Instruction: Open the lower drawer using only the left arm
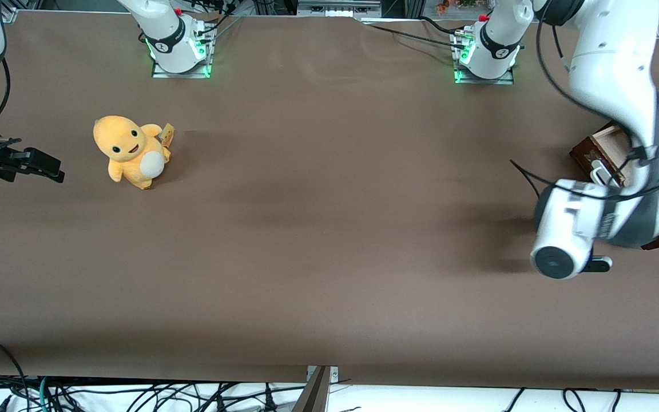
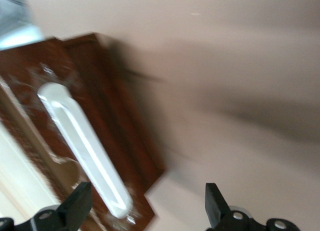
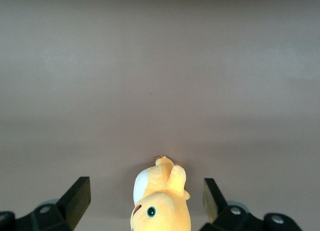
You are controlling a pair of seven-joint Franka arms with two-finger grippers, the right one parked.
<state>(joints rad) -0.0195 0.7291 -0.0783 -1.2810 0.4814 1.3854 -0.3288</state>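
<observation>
Because the lower drawer (image 2: pixel 95 126) sat at the working arm's end of the table, the left arm (image 1: pixel 610 74) reached over it, and its gripper (image 2: pixel 145 206) hung spread wide, gripping nothing, near the white bar handle (image 2: pixel 85 146), apparently lining up to pull.

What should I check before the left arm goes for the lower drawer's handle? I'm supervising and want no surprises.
1. Gripper fingers open: ok, both fingertips stand wide apart.
2. White bar handle in the wrist camera's sight: ok.
3. Handle between the fingers: not ok, it lies off to one side of the gap, close to one fingertip.
4. Fingers touching the handle: cannot tell.
5. Lower drawer shut: cannot tell, the left arm covers much of it in the front view.
6. Plush toy out of the way: ok, it sits toward the parked arm's end of the table.
</observation>
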